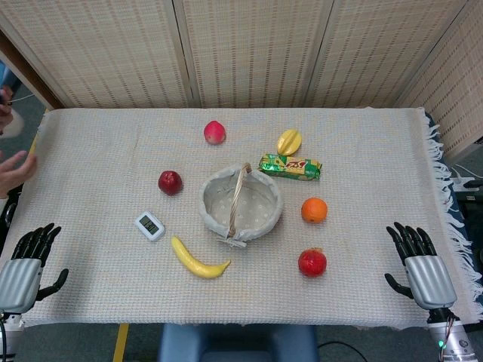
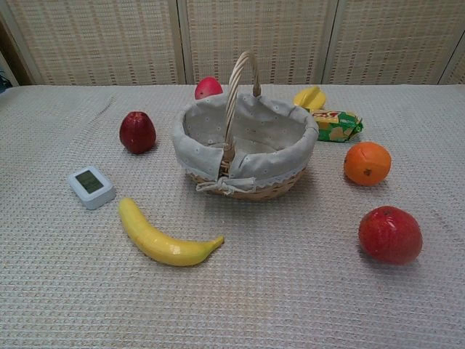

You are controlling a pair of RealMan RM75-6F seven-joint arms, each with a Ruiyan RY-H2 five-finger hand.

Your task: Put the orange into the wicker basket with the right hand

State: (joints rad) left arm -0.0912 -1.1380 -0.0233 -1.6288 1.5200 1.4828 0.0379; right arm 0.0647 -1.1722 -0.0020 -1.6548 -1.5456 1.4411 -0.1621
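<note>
While untouched: round orange (image 1: 314,210) (glossy)

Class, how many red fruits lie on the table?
3: dark red apple left of the basket, pink-red fruit behind it, red pomegranate front right.

orange (image 2: 367,163) on cloth, right of lined wicker basket (image 2: 283,139)

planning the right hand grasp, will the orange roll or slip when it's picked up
The orange looks round, so a nudge would probably roll it across the flat cloth. Its skin looks smooth and slightly glossy, so it may slip. It seems rigid, likely tolerating a firm wrap from the right hand.
</note>
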